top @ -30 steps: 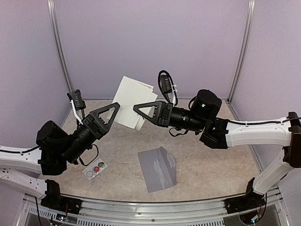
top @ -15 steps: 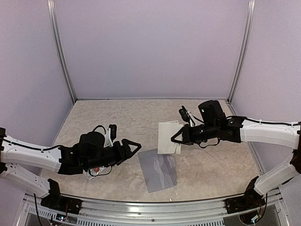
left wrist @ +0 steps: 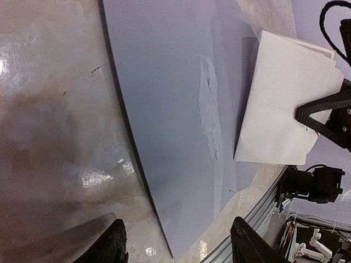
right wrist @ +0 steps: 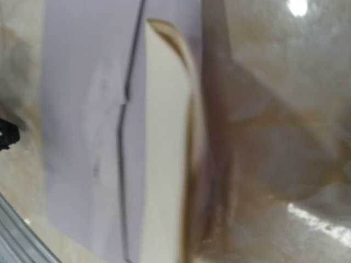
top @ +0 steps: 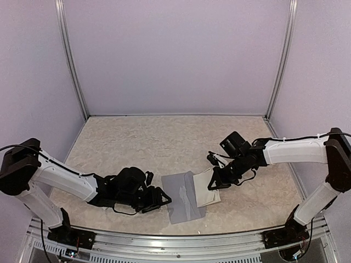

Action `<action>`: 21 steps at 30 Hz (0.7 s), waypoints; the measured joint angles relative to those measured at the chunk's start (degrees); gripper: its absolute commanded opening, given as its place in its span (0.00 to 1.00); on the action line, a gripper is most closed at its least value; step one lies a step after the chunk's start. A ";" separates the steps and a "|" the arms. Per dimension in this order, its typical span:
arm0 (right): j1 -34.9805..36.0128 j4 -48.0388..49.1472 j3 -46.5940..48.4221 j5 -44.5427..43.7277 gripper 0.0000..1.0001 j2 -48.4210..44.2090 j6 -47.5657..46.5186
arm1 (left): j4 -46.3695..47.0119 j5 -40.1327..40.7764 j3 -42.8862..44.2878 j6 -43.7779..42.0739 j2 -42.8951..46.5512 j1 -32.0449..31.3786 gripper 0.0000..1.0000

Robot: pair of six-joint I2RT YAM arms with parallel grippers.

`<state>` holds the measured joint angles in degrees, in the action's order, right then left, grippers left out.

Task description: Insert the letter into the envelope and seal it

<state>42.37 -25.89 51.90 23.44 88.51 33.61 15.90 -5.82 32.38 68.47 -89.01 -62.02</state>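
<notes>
envelope (top: pixel 182 198): grey, flat on worktop (top: pixel 142 142), near front edge, between the two arms; shiny smear down its mid in left wrist view (left wrist: pixel 175 109).
envelope flap: crease runs along the right side; can't tell if it's lifted.
letter (top: pixel 207 186): cream folded sheets, left edge overlapping the envelope's right side, rest sticking out to the right (left wrist: pixel 285 104); seen edge-on & blurred in right wrist view (right wrist: pixel 164 159). inside pocket or just on top: can't tell.
right end effector (top: pixel 214 184): clamped on the letter's right edge; one black finger shows over the paper in left wrist view (left wrist: pixel 323 115).
left end effector (top: pixel 163 201): fingers apart, nothing between them, low over worktop just beside the envelope's left edge (left wrist: pixel 178 233); not touching it as far as visible.
arms: both stretched low twd centre, l from left, r from right.
</notes>
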 measured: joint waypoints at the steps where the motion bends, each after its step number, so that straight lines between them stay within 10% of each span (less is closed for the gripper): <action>1: -0.02 -0.24 0.02 0.00 0.00 0.61 -0.09 | 0.15 -0.46 0.07 0.00 -0.76 0.07 0.56; 21: 0.68 2.56 1.09 3.02 0.00 9.86 2.99 | 6.69 -6.29 2.40 -2.56 -8.63 1.27 0.39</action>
<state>43.05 -23.33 52.99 26.46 98.37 36.60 22.59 -12.12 34.79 65.91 -97.65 -60.75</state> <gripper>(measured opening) 0.004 0.398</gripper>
